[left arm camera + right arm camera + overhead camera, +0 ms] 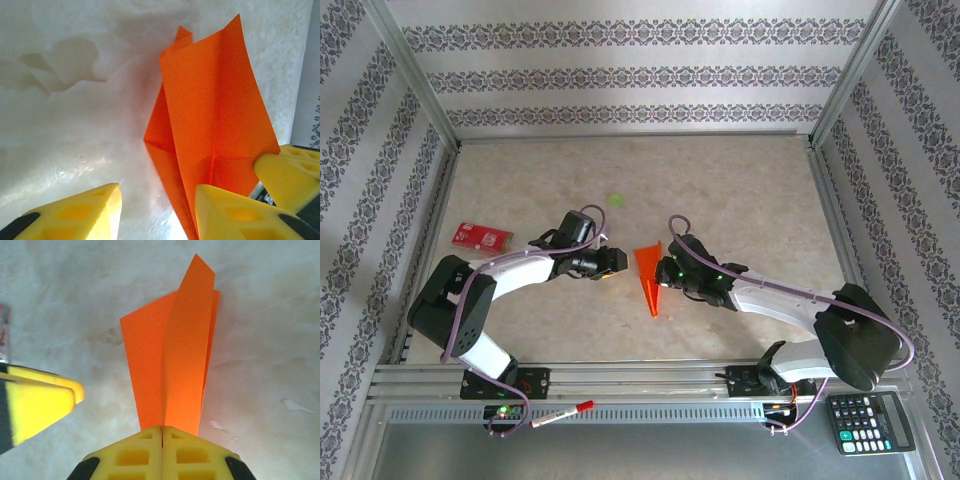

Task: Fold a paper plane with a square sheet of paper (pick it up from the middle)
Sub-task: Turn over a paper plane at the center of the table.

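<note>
Beige tabletop (740,200), paper plane (649,275) lengthwise far-to-near, nose nearward, in tight right pincer (162,430); left pincer (156,200) agape

Slim creased orange paper plane (649,275), tip nearward

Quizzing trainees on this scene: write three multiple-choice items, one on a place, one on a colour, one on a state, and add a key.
1. Seen from the top, the red card lies where relative to the paper plane?
A) to its left B) to its right C) on top of it
2. The paper plane's colour?
A) white B) orange C) blue
3. The right gripper is:
A) wide open B) shut on the red card C) shut on the paper plane

Key: 1 A, the card sits far left of the plane; 2 B, bright orange in all three views; 3 C, its jaws meet with the paper pinched between.
</note>
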Robot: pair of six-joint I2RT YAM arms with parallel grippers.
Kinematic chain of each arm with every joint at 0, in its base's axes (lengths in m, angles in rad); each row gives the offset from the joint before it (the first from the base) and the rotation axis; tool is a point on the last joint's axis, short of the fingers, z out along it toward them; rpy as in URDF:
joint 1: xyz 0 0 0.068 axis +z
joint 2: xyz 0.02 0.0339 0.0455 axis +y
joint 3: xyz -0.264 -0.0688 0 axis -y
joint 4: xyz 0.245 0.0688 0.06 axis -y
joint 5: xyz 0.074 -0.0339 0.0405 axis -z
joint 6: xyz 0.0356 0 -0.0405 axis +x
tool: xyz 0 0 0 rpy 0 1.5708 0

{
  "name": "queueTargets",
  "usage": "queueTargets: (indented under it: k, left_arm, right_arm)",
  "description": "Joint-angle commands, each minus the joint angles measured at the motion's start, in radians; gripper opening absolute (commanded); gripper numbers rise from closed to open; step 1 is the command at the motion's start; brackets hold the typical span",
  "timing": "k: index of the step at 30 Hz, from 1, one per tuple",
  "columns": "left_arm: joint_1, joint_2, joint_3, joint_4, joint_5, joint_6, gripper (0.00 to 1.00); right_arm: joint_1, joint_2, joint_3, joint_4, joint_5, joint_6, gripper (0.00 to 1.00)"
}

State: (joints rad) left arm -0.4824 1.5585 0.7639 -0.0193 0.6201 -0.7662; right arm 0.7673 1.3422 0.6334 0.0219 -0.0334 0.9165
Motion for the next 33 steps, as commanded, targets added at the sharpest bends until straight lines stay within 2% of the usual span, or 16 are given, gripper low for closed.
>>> queueTargets:
  k: [1, 7, 11, 16, 20, 26, 33]
  left_arm:
    - [-0.001, -0.013, -0.037, 0.056, -0.004, -0.061, 0.45]
    - [-0.02, -0.014, -0.105, 0.132, -0.022, -0.125, 0.48]
    - [-0.033, 0.025, -0.103, 0.201, 0.021, -0.155, 0.5]
    - [-0.067, 0.069, -0.05, 0.19, 0.054, -0.149, 0.53]
    - [-0.077, 0.107, -0.032, 0.245, 0.093, -0.179, 0.5]
    - [-0.102, 0.102, -0.017, 0.219, 0.072, -0.164, 0.52]
    - [-0.108, 0.168, -0.004, 0.274, 0.096, -0.18, 0.31]
  right_arm:
    - [-0.02, 0.023, -0.025, 0.088, -0.062, 0.001, 0.0]
    - [-0.064, 0.062, -0.115, 0.192, -0.089, 0.03, 0.0]
    - [-0.075, 0.083, -0.152, 0.24, -0.094, 0.036, 0.0]
    - [-0.077, 0.077, -0.167, 0.248, -0.086, 0.036, 0.0]
    - [-0.078, 0.077, -0.171, 0.244, -0.086, 0.032, 0.0]
    - [-0.077, 0.077, -0.175, 0.247, -0.085, 0.033, 0.0]
    - [-0.075, 0.077, -0.182, 0.251, -0.073, 0.034, 0.0]
